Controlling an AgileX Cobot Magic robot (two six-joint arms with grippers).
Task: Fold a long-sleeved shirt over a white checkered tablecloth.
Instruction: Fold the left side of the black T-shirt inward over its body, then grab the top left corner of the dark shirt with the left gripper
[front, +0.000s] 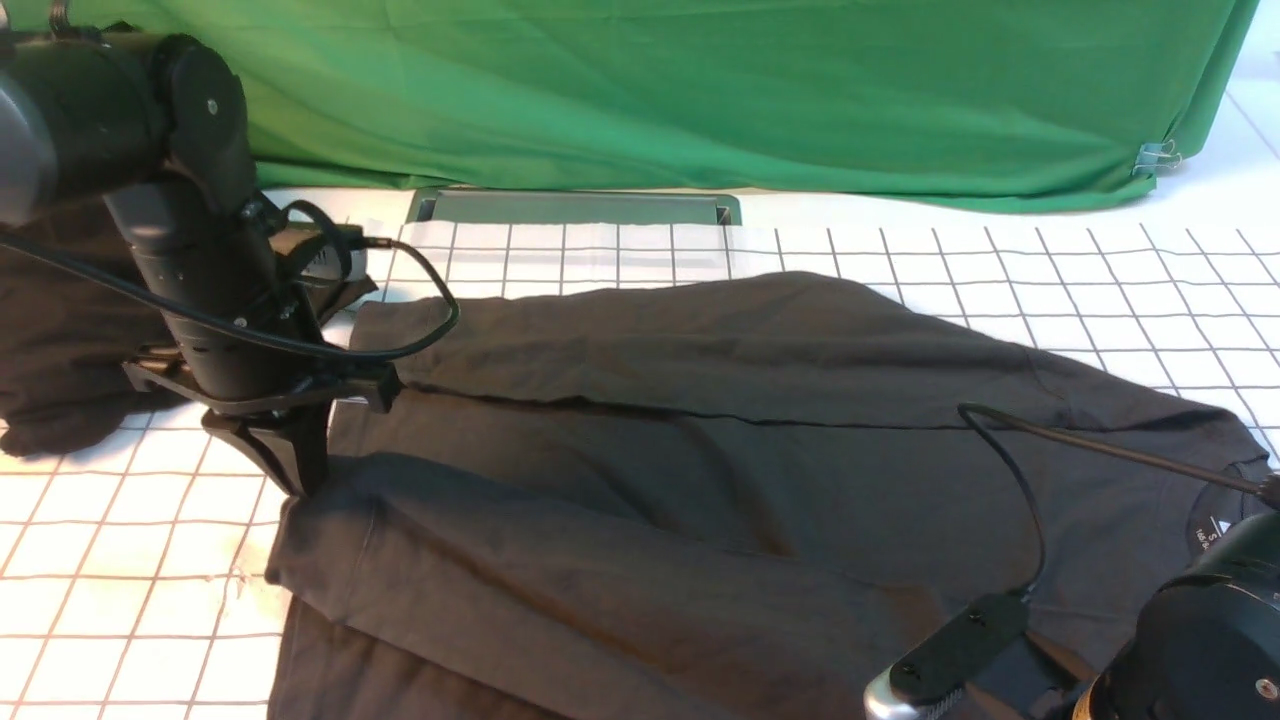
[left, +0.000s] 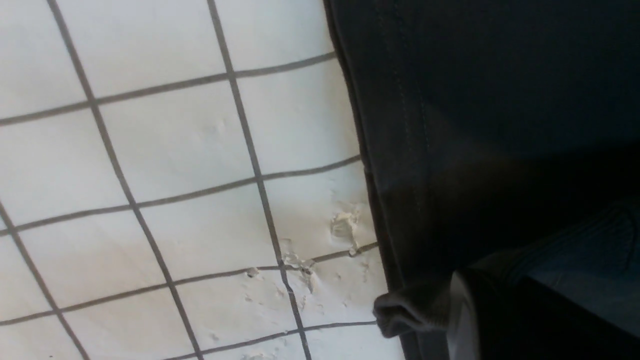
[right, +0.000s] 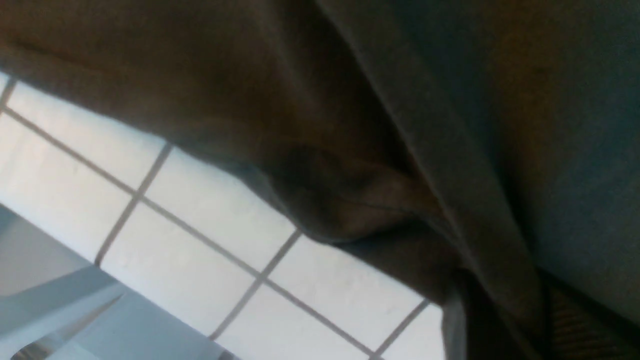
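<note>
The dark charcoal long-sleeved shirt (front: 700, 470) lies lengthwise on the white checkered tablecloth (front: 1100, 290), its far long edge folded over toward the middle. Its print is hidden; the white neck label (front: 1215, 530) shows at the right. My left gripper (front: 290, 475) points down at the shirt's left hem edge. In the left wrist view this gripper (left: 480, 292) is shut on a small bunch of the hem (left: 410, 310). My right gripper (right: 510, 320) is slightly open at a fold of the shirt (right: 350, 190) near the tablecloth's front edge; in the front view only that arm's wrist (front: 1200, 640) shows.
A blacker plain mass of cloth (front: 60, 330) lies at the far left behind my left arm. A green cloth (front: 700, 90) hangs across the back, with a binder clip (front: 1155, 155) at its right end. A grey recessed slot (front: 570, 207) sits at the table's far edge.
</note>
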